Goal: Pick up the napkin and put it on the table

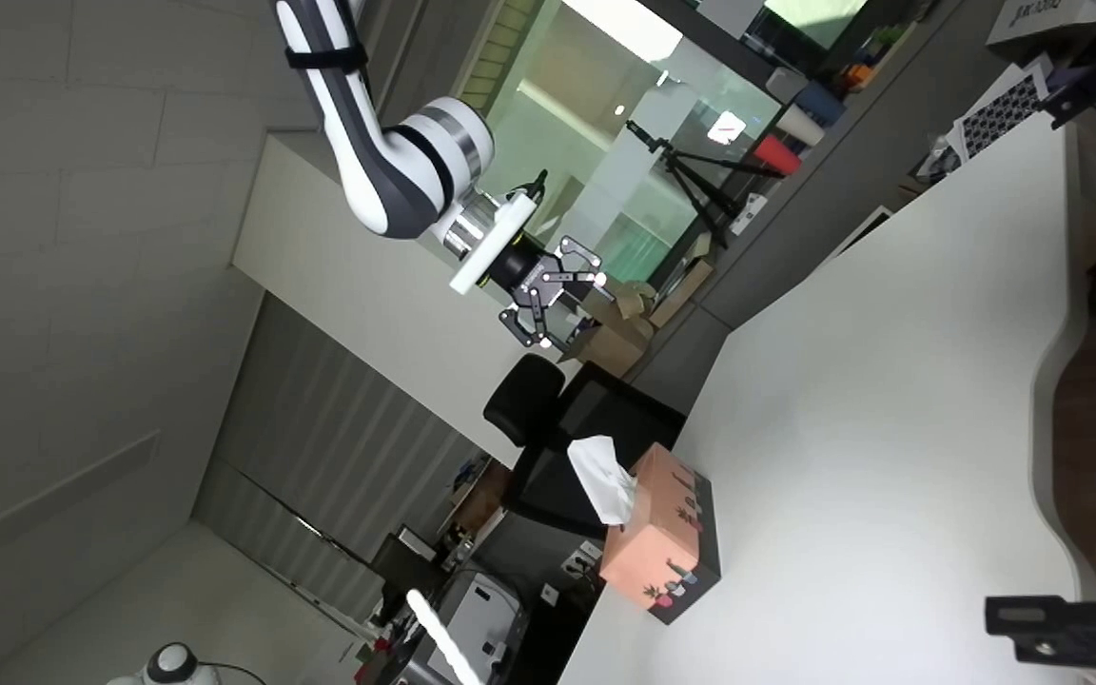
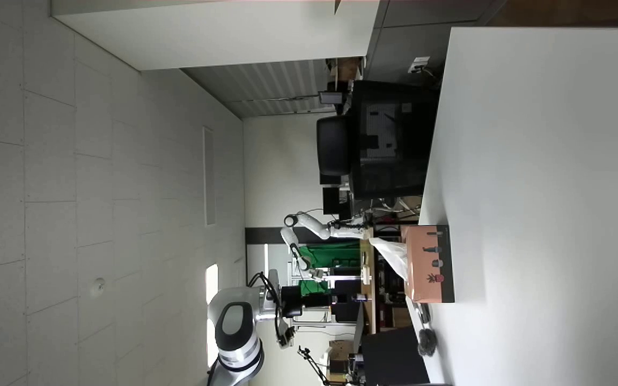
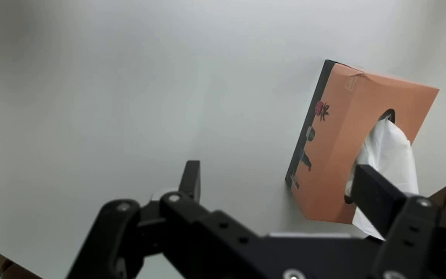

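Spreading before me is a broad, smooth white worktop, softly lit, one long edge curving inward above a reddish-brown floor. Near another edge an oblong cardboard tissue box, salmon-orange over a dark grey base and printed with little potted plants, stands upright. The soft white paper napkin pokes up out of the oval slot in the box's top. Well apart from it, raised over the worktop, hang dark metal jaws, spread wide and holding nothing. They tip a rounded white and dark-grey robot arm, bent near its end. Just beyond the worktop I see a black mesh-backed office chair with a padded headrest.

Farther off, brown cardboard boxes lie near a big glass wall, and a spindly black tripod shows against the glass; I can't tell which side of it. Deeper in the room two white jointed robot arms stand by a hanging green sheet. Overhead, a pale grey panelled ceiling runs back past a bright strip light toward a plain off-white wall.
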You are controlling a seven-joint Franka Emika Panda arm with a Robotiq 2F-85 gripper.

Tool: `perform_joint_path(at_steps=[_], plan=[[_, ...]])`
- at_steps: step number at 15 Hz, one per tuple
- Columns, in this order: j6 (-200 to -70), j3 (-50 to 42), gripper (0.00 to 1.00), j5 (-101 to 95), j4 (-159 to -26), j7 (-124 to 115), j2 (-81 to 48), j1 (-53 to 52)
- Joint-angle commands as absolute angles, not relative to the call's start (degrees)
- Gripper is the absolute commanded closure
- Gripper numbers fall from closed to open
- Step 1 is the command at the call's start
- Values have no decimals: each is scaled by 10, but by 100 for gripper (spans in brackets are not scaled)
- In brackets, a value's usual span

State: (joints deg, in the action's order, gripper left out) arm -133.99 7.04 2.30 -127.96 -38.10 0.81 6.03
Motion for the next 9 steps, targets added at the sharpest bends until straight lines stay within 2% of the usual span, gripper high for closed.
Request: perform_joint_path(at_steps=[1, 5, 9], plan=[[-1338, 47, 0, 23, -1279, -381, 8, 37], [-1338, 47, 0, 23, -1278, -381, 8, 37], [-1358, 25, 0, 33, -1211, -471, -70, 31]])
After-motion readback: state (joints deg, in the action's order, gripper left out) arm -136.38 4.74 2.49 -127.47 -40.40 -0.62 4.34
